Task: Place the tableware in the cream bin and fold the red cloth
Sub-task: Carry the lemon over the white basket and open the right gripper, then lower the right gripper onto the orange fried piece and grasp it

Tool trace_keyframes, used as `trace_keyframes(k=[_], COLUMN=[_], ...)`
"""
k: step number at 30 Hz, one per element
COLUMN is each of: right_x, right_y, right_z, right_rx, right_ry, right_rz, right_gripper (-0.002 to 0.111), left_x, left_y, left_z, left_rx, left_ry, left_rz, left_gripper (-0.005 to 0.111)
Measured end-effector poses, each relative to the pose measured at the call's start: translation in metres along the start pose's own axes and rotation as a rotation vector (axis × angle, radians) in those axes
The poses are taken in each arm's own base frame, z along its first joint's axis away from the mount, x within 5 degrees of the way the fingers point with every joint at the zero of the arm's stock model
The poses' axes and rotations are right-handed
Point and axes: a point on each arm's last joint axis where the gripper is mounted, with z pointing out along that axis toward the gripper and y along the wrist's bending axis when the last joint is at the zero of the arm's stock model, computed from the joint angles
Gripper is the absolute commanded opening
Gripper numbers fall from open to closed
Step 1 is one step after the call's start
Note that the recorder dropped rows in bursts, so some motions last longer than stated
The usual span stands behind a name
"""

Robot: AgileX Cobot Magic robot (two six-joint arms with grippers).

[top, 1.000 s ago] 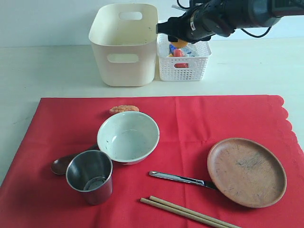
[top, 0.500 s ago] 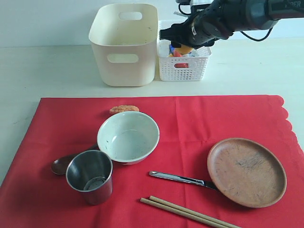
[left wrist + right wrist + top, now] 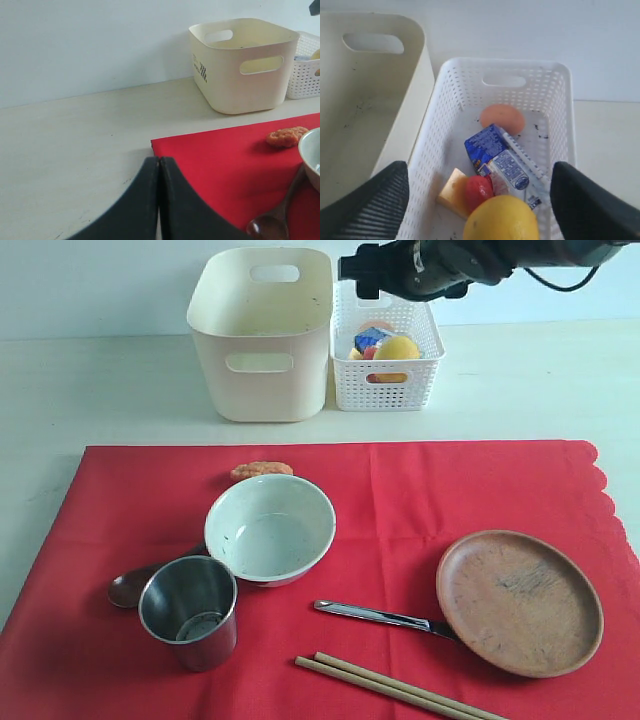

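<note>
The red cloth (image 3: 400, 490) lies flat with the tableware on it: a pale bowl (image 3: 270, 528), a steel cup (image 3: 189, 612), a dark spoon (image 3: 130, 588), a silver knife (image 3: 385, 617), chopsticks (image 3: 400, 690) and a wooden plate (image 3: 520, 602). Behind the cloth stands the cream bin (image 3: 262, 335), which looks empty. My right gripper (image 3: 365, 268) hangs open and empty over the white basket (image 3: 550, 100), a lemon (image 3: 501, 220) lying below its fingers. My left gripper (image 3: 159, 162) is shut on nothing, high by the cloth's (image 3: 225, 160) left corner.
The white lattice basket (image 3: 385, 385) right of the bin holds the lemon (image 3: 397, 348), an egg (image 3: 502, 119), a milk carton (image 3: 500, 157), cheese and a red piece. An orange food piece (image 3: 261, 470) lies on the cloth behind the bowl.
My right gripper opened and let the lemon drop into the white basket, then rose and drew back above it. Nothing on the cloth moved.
</note>
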Motion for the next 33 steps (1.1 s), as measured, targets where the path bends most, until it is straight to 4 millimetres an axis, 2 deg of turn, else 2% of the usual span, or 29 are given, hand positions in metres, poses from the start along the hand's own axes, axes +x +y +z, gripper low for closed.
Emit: trace_keyframes(k=[2, 4, 9, 13, 14, 17, 20, 26, 29, 33], right_x=[-0.007, -0.013, -0.021, -0.016, -0.013, -0.003, 0.007, 0.026, 0.038, 0.053], right_y=[-0.002, -0.006, -0.012, -0.008, -0.005, 0.008, 0.030, 0.076, 0.097, 0.122], right_z=[-0.010, -0.022, -0.047, -0.056, -0.057, -0.060, -0.066, -0.077, -0.078, -0.076], right_rx=[0.025, 0.061, 0.117, 0.060, 0.034, -0.081, -0.229, -0.397, -0.432, -0.452], right_ry=[-0.001, 0.009, 0.074, 0.186, 0.214, 0.313, 0.381, 0.415, 0.419, 0.393], right_rz=[0.005, 0.015, -0.004, -0.056, -0.069, -0.115, -0.166, -0.302, -0.349, -0.414], right_gripper=[0.073, 0.065, 0.031, 0.002, 0.000, 0.000, 0.000, 0.001, 0.008, 0.025], left_x=[0.000, 0.000, 0.000, 0.000, 0.000, 0.000, 0.000, 0.000, 0.000, 0.000], left_y=[0.000, 0.000, 0.000, 0.000, 0.000, 0.000, 0.000, 0.000, 0.000, 0.000], left_z=[0.000, 0.000, 0.000, 0.000, 0.000, 0.000, 0.000, 0.000, 0.000, 0.000], left_rx=[0.000, 0.000, 0.000, 0.000, 0.000, 0.000, 0.000, 0.000, 0.000, 0.000], left_ry=[0.000, 0.000, 0.000, 0.000, 0.000, 0.000, 0.000, 0.000, 0.000, 0.000], left_rz=[0.000, 0.000, 0.000, 0.000, 0.000, 0.000, 0.000, 0.000, 0.000, 0.000], left_gripper=[0.002, 0.002, 0.002, 0.002, 0.002, 0.002, 0.002, 0.002, 0.002, 0.002])
